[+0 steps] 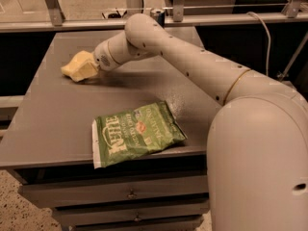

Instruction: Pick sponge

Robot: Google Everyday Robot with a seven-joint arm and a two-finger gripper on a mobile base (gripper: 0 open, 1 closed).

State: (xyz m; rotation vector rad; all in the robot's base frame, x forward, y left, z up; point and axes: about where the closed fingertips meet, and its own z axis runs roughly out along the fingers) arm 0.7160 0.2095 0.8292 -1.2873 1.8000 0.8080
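The sponge is a pale yellow foam block lying on the far left part of the grey table. My gripper reaches in from the right at the end of the long white arm. It is low over the table and right at the sponge's right side, overlapping it. The part of the sponge under the gripper is hidden.
A green chip bag lies near the table's front edge, right of centre. A dark can stands at the table's far edge. Metal rails run behind the table, with drawers below it. My white base fills the right foreground.
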